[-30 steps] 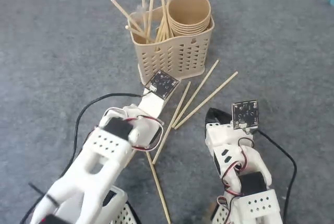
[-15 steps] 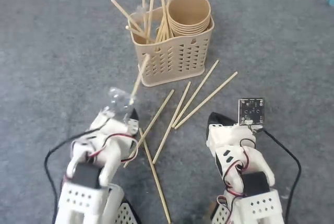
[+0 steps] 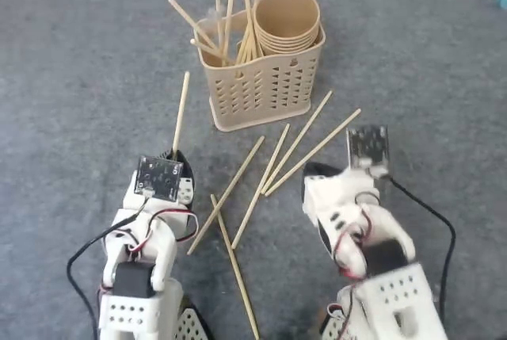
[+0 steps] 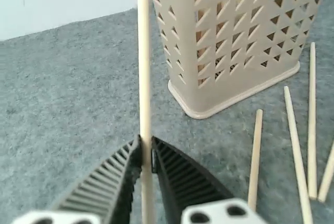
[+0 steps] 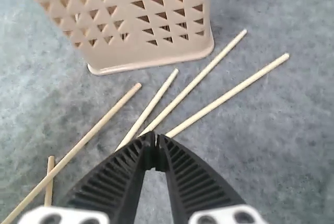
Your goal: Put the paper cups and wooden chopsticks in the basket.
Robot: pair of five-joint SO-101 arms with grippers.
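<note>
Paper cups (image 3: 287,15) sit in the basket (image 3: 269,90); loose chopsticks (image 3: 313,152) lie just before it.

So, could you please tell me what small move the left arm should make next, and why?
Probably lift and carry toward the open top of the basket: the left gripper is shut on a chopstick, which is beside the basket, not over it.

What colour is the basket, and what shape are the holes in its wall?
The basket is beige, with rows of triangular holes. The right wrist view shows this best.
</note>
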